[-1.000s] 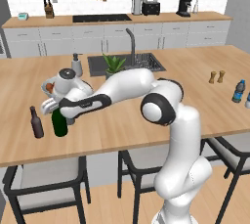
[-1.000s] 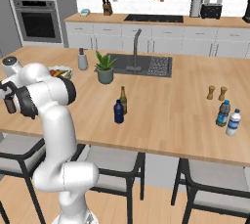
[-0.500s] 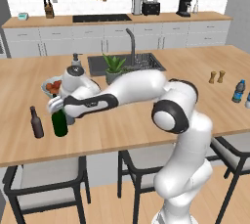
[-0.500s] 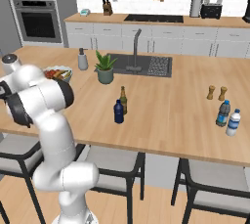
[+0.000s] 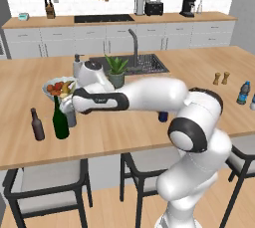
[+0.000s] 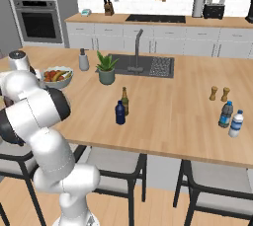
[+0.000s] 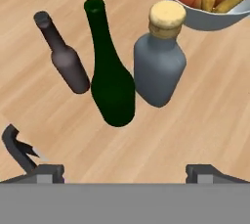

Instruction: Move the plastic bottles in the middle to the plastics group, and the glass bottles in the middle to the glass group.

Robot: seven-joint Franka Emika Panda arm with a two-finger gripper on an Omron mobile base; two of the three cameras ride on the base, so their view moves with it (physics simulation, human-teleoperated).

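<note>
Nearest the hand camera, the gripper hangs with its jaws spread wide and nothing between them, and just beyond it the green wine bottle stands upright on the wooden counter, with the dark brown bottle close at its 9 o'clock and the grey-blue flask with its tan stopper close at its 3 o'clock, no label or writing readable on any of them. Further on, at 1 o'clock, sits the fruit bowl. In the right base view, the navy-blue bottle and the amber beer bottle stand together mid-counter, and the light blue water bottle waits far off at their 3 o'clock.
</note>
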